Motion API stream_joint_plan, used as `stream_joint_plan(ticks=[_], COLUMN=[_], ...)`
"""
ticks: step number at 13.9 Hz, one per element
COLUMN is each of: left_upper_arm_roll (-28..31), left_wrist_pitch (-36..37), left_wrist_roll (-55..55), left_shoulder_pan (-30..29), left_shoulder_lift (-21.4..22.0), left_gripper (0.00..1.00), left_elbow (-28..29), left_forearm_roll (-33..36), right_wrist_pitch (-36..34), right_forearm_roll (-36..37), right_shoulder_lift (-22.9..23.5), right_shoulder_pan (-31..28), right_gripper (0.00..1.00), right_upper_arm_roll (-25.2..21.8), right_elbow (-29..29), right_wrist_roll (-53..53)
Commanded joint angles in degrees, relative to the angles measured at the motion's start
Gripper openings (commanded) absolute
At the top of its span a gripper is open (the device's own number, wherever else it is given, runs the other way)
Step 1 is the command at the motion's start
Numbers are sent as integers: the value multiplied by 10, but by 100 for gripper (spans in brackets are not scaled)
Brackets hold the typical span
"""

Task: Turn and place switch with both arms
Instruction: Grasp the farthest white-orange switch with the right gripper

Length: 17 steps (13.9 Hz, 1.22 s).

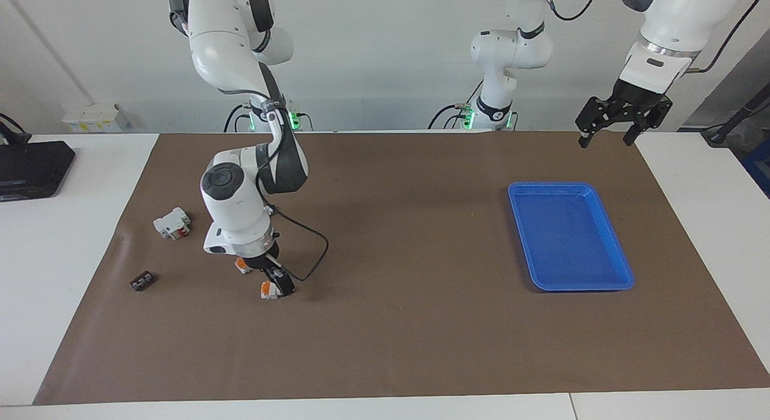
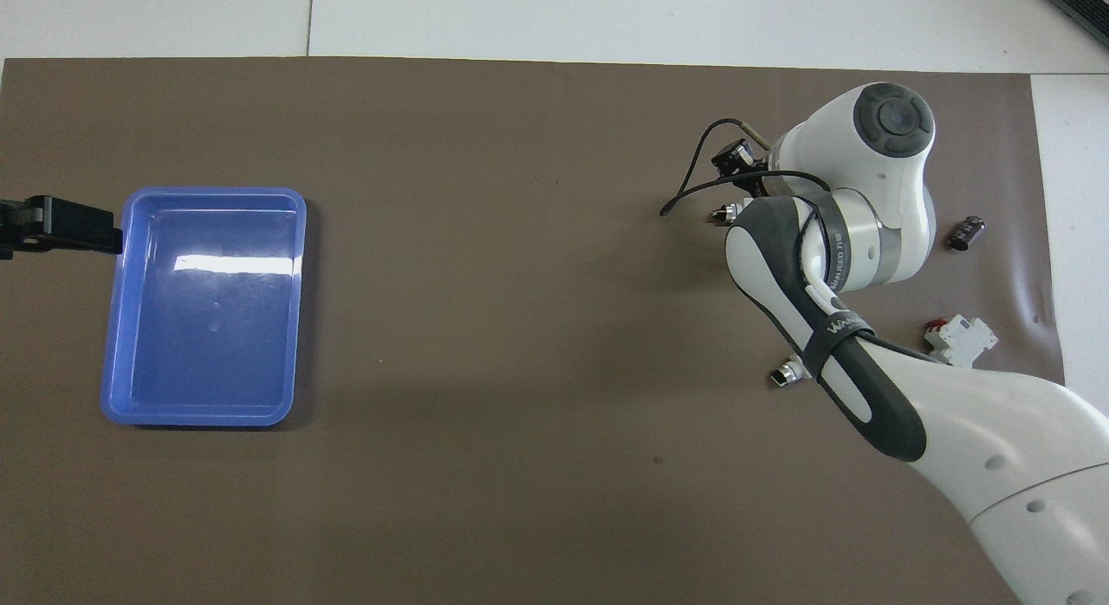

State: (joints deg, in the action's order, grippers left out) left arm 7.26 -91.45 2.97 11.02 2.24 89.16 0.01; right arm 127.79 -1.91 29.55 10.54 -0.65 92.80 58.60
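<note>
The right gripper point(image 1: 278, 281) is down at the selector switch point(image 1: 268, 290) farthest from the robots, its fingers spread and released above it, nothing lifted. That switch lies on the brown mat point(image 1: 397, 324), with the white block point(image 1: 171, 222) at its ten o'clock in the facing view. The left gripper point(image 1: 609, 134) waits, released, above the mat's edge at twelve o'clock from the blue tray point(image 1: 622, 269).

The mat point(image 1: 421, 324) over the table looks like matt brown paper, creased near the white plastic block point(image 1: 171, 222). The blue tray point(image 1: 622, 269) is glossy moulded plastic, catching a bright glare. The arms' point(image 1: 231, 197) shells are smooth, shiny white; the right gripper point(image 1: 280, 283) and left gripper point(image 1: 607, 128) look matt black. The table top point(image 1: 60, 227) is plain matt white.
</note>
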Motion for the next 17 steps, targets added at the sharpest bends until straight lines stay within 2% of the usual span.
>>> stream_joint_plan(ticks=[1, 5, 10, 16, 17], left_upper_arm_roll=[5, 5, 5, 5, 5], left_wrist_pitch=[3, 3, 3, 3, 3], left_wrist_roll=[5, 5, 6, 5, 5], left_shoulder_pan=[5, 5, 5, 5, 5], left_shoulder_lift=[15, 15, 15, 15, 15], left_gripper=[100, 100, 100, 100, 100], left_elbow=[15, 15, 15, 15, 15], left_forearm_roll=[7, 7, 7, 7, 7], right_wrist_pitch=[3, 25, 31, 58, 58], right_forearm_roll=[-13, -15, -68, -68, -68], right_shoulder_lift=[4, 7, 15, 18, 18], right_shoulder_pan=[-13, -32, -33, -36, -36], right_gripper=[100, 100, 100, 99, 97], right_upper_arm_roll=[1, 1, 1, 1, 1], right_elbow=[10, 25, 31, 43, 43], right_wrist_roll=[8, 9, 5, -2, -3])
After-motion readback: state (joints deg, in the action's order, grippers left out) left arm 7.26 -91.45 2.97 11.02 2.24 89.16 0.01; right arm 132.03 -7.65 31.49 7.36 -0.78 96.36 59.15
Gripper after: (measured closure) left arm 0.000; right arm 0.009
